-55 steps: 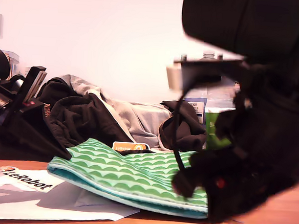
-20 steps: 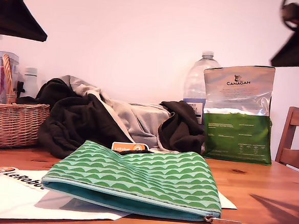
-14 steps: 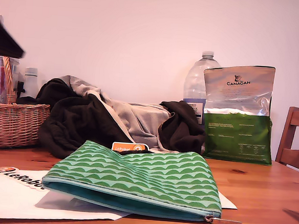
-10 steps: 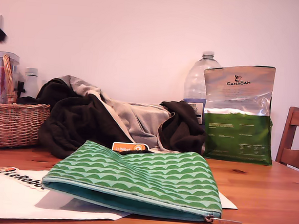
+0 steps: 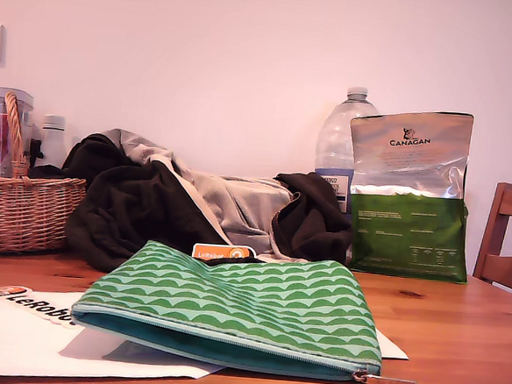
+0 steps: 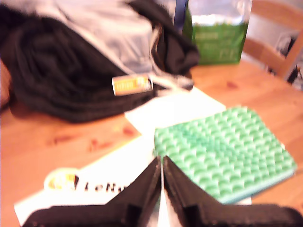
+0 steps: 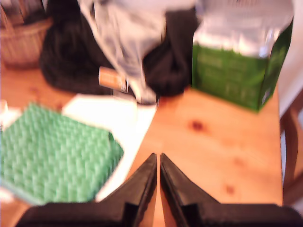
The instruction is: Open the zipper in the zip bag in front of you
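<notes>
Zip bag [image 5: 248, 310] lies flat on the table [image 5: 457, 338], partly over a white sheet [image 5: 26, 343] printed with a logo. Its zipper [image 5: 228, 346] runs along the near long edge in the exterior view. The silver pull tab [image 5: 389, 382] sits at the exterior view's right end of that edge, resting on the wood. From the exterior view the teeth look parted along the teal edge toward that view's left, though I cannot tell how far the opening goes.

Neither arm shows in the exterior view. Both wrist views look down from well above. My first gripper [image 6: 162, 176] hangs over the white sheet, fingers [image 6: 142, 187] pressed together, nothing held. My second gripper [image 7: 158, 171] hangs over bare wood beside the bag's corner, fingers [image 7: 176, 187] likewise together and empty.

Behind the bag: heaped dark and grey clothing [image 5: 168, 199], a wicker basket [image 5: 17, 210], a water bottle [image 5: 337, 145], an upright foil bag [image 5: 409, 198].

Judgement: either the opening is finished, or an approach is pending. If more travel is needed, one gripper must pin the fabric, the other must spread, descend and pinch the slim tab, which lies flat and low.
</notes>
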`<state>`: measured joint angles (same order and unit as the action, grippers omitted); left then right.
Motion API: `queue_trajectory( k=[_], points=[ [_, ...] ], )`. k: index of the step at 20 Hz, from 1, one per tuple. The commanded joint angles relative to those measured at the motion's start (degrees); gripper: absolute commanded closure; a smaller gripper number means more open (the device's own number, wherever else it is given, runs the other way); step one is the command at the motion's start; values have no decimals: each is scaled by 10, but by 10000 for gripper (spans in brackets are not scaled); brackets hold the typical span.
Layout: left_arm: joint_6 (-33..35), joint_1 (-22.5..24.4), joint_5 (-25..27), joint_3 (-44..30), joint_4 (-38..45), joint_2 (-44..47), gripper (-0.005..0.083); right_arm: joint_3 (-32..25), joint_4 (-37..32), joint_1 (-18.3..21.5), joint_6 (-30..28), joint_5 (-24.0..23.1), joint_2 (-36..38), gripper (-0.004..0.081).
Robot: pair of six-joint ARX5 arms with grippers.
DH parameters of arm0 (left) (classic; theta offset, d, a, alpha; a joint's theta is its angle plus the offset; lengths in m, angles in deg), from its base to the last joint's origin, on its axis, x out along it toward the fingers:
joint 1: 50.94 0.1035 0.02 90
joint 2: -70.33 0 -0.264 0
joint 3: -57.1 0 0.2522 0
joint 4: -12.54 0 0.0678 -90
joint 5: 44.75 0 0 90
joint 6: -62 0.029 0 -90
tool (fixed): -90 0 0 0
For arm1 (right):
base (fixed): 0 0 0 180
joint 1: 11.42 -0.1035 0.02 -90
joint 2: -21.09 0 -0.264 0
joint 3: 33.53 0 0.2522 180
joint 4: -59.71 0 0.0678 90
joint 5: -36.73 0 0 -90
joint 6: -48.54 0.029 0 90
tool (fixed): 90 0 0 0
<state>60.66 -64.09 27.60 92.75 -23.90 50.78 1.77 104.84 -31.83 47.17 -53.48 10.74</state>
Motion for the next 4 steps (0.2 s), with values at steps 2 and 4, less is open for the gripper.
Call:
queue_trajectory(
  k=[2,4],
  points=[
    [-2,0,1,-11,-24,1,792,-9,40,-2,0,1,-2,782],
    [-2,0,1,-11,-44,1,792,-9,54,-2,0,1,-2,782]
  ],
)
